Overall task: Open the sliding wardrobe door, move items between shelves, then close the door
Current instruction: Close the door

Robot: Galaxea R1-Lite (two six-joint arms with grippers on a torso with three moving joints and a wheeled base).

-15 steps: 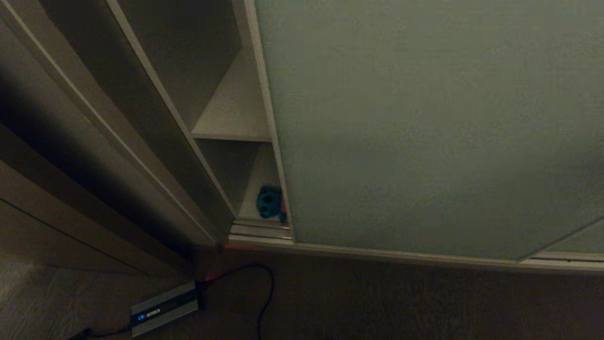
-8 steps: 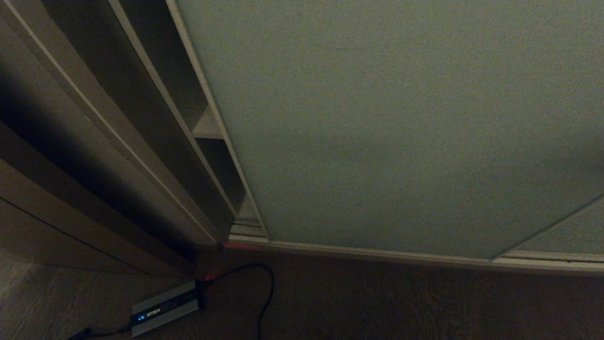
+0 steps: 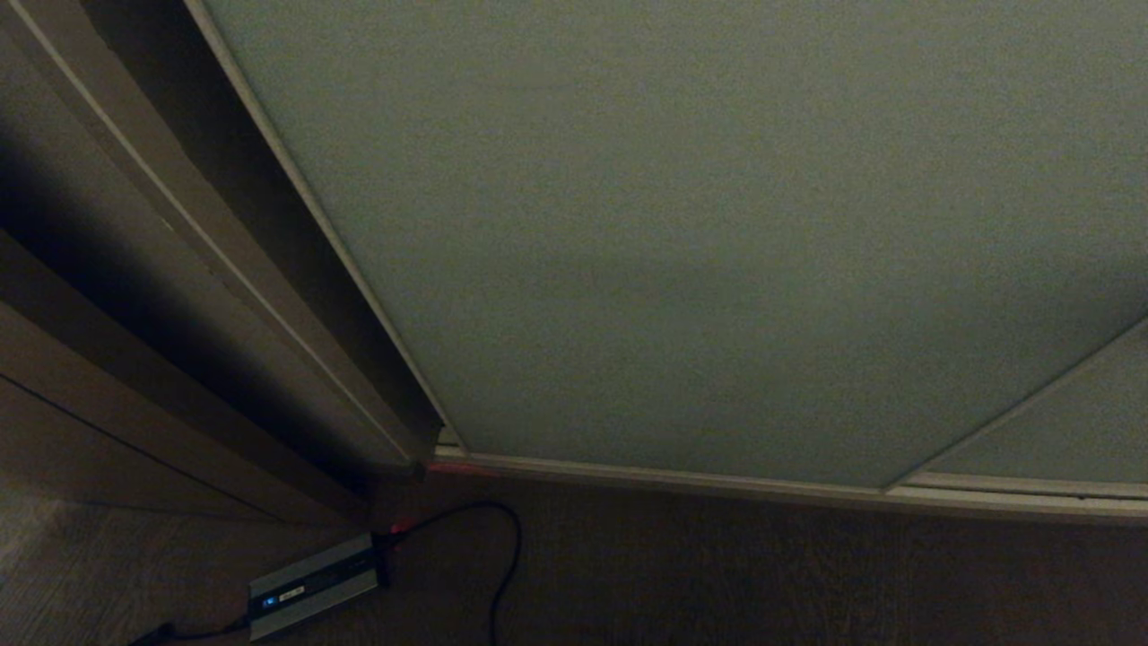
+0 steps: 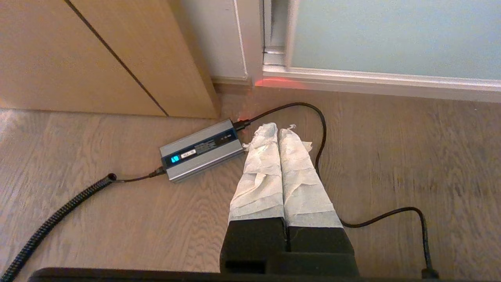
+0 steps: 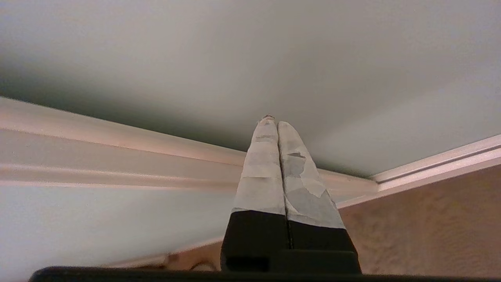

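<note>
Grey-green door [image 3: 717,233] fills the head view, nearly meeting the wardrobe's left side, and the right gripper [image 5: 273,120], fingers pressed together on nothing, points at its face (left gripper [image 4: 278,129], likewise shut and empty, hangs over the floor).

Left gripper [image 4: 278,129] hangs low, pointing down and forward, taped fingers pressed together. Right gripper [image 5: 273,122] is pinched closed too, empty, fingertips aimed ahead.
</note>
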